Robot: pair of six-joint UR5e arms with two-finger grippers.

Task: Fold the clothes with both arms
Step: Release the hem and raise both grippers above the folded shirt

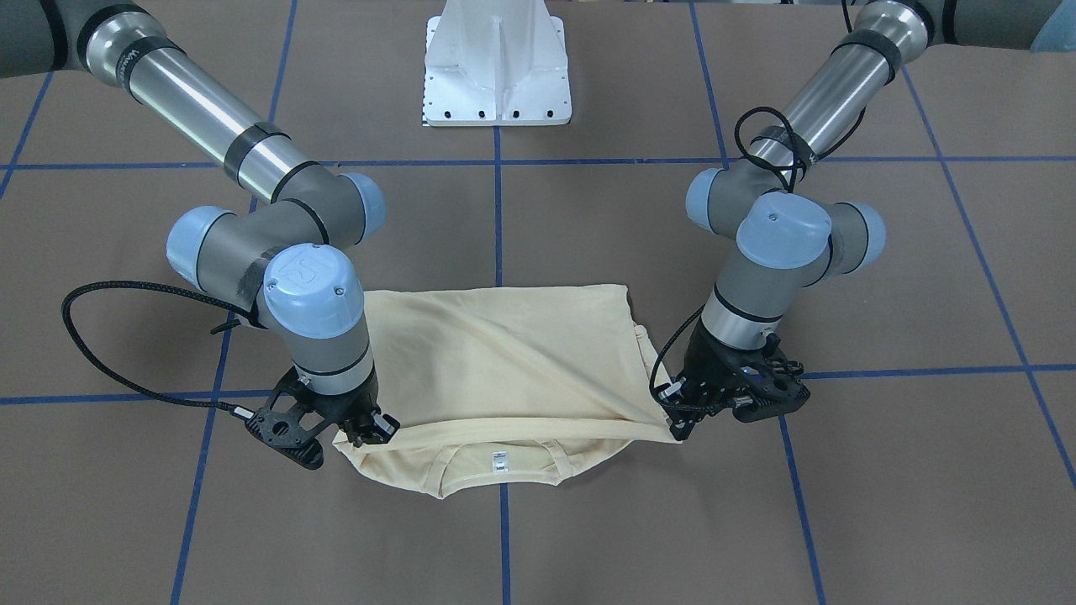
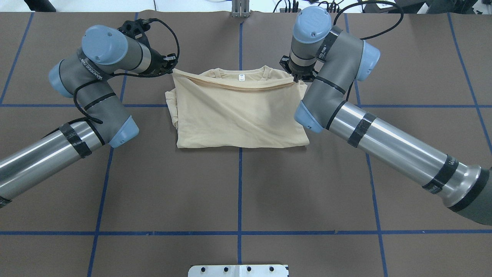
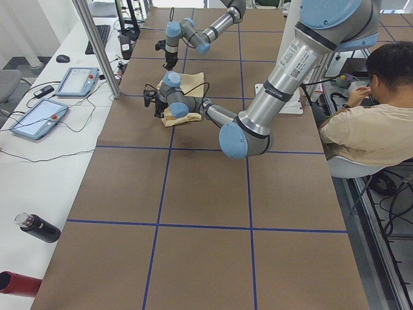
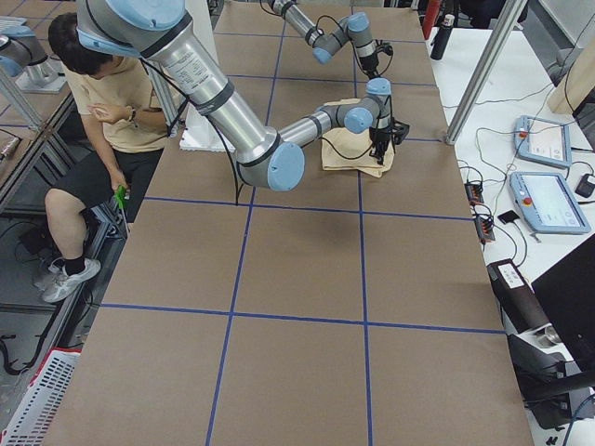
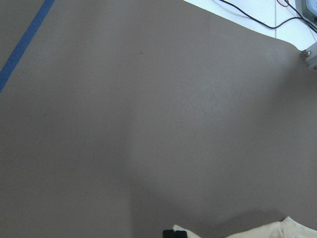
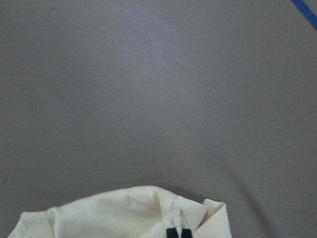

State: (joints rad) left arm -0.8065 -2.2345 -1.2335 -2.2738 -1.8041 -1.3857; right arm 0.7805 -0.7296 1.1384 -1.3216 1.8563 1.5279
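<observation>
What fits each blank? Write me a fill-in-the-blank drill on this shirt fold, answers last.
The left claw and right claw both pinch the ____. The neck label is coloured ____. The table is gridded with ____ tape. Answers: T-shirt; white; blue.

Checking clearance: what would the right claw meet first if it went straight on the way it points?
The right claw points down, so it would meet the T-shirt edge it pinches first, then probably the table.

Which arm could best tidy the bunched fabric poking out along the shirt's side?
Left: the left gripper grips the T-shirt beside the bunched fabric; the right gripper holds the opposite corner.
</observation>
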